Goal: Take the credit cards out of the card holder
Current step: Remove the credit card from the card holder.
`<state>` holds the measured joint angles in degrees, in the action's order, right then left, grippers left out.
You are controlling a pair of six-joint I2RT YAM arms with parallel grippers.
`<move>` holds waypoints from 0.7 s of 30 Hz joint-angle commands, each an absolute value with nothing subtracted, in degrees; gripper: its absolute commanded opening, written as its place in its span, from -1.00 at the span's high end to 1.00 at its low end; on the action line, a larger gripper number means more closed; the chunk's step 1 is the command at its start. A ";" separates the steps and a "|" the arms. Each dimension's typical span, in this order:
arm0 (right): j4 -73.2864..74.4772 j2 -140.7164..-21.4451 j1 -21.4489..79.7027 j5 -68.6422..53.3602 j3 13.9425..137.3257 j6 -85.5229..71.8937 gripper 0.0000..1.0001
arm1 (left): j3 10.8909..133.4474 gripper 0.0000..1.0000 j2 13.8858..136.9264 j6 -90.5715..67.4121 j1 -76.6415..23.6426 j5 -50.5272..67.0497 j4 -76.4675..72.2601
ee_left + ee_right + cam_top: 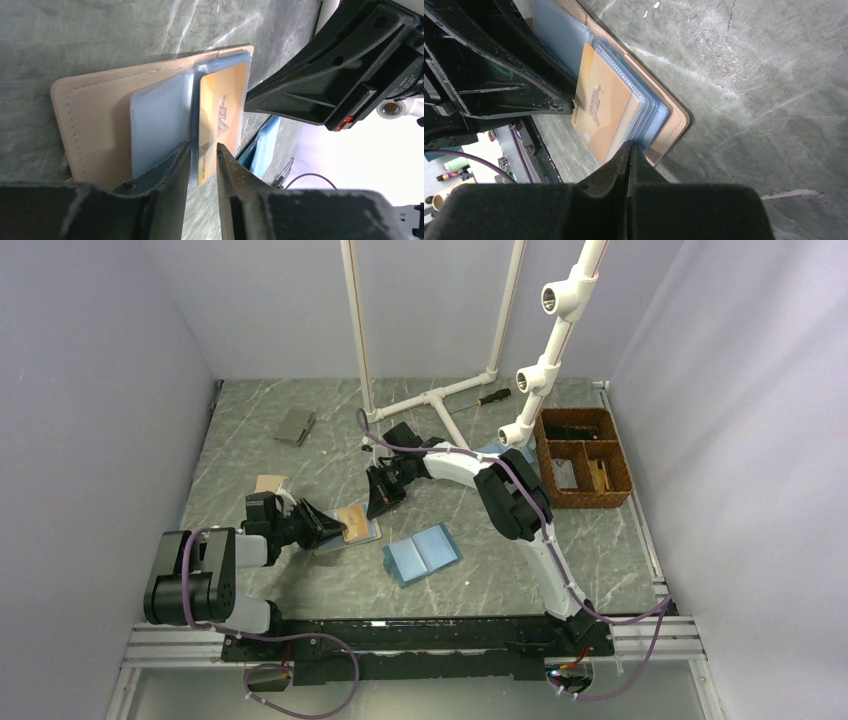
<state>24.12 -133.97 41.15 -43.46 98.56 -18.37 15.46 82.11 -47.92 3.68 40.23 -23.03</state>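
Left tool point(202, 148) stood slightly parted astride the free edge of the stiff, slick card point(225, 110), the likely hold; right tool point(630, 145), pressed together, touched the limp holder point(90, 115)

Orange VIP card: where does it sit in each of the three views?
Top external: orange card left of centre, in the open card holder.
Left wrist: card at centre, standing on end.
Right wrist: card left of centre, slanted.
Shared landmark: the card holder's tan border beside it.
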 commanded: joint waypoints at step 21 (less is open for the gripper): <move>27.96 -137.08 43.40 -40.17 101.63 -15.08 0.99 | 15.29 0.46 92.25 -50.76 3.86 41.57 -32.86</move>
